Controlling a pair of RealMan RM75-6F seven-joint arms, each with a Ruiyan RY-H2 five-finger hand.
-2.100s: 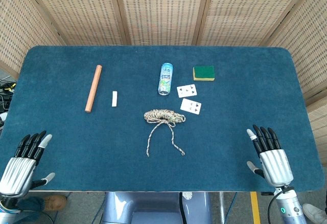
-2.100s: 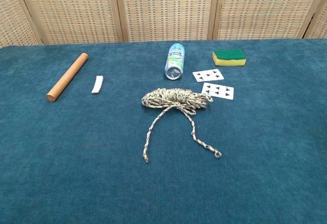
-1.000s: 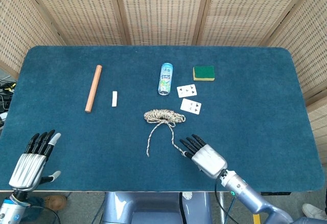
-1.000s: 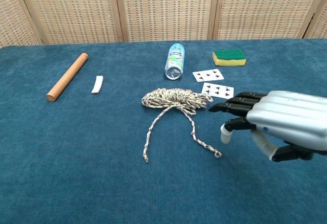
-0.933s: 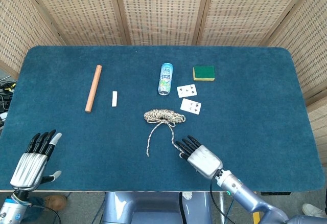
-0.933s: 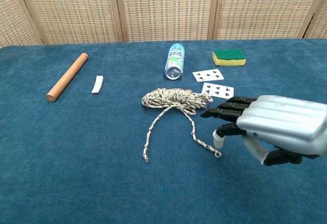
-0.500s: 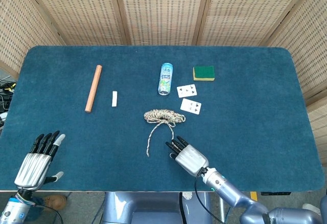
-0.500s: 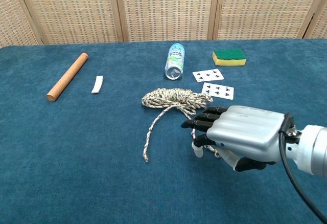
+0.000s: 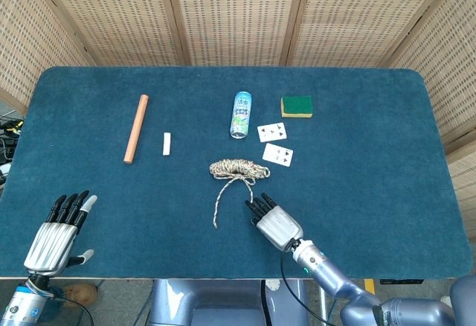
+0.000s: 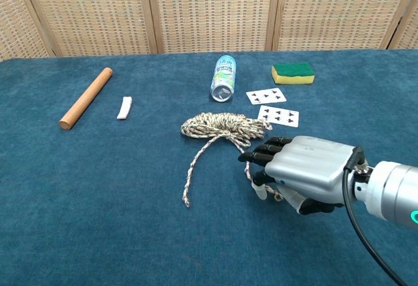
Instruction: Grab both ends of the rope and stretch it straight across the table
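Observation:
The speckled rope point(image 9: 238, 168) lies coiled at mid-table, with two tails running toward me. Its left tail ends free on the cloth point(image 9: 215, 225). My right hand point(image 9: 274, 225) lies flat over the right tail's end, fingers stretched toward the coil and closing on the tail. In the chest view the right hand point(image 10: 307, 172) covers that tail below the coil point(image 10: 225, 127), and a bit of rope peeps out by the thumb. My left hand point(image 9: 58, 233) hovers at the near left edge, fingers spread and empty, far from the rope.
On the blue table point(image 9: 372, 177) behind the rope lie a can point(image 9: 240, 114) on its side, a green sponge point(image 9: 297, 106) and two playing cards point(image 9: 272, 132). A wooden rod point(image 9: 136, 128) and a small white piece point(image 9: 166, 143) lie at the far left.
My right hand swept in from the near right edge onto the rope's right tail end. The left hand sank and shifted slightly right. The rope has not moved.

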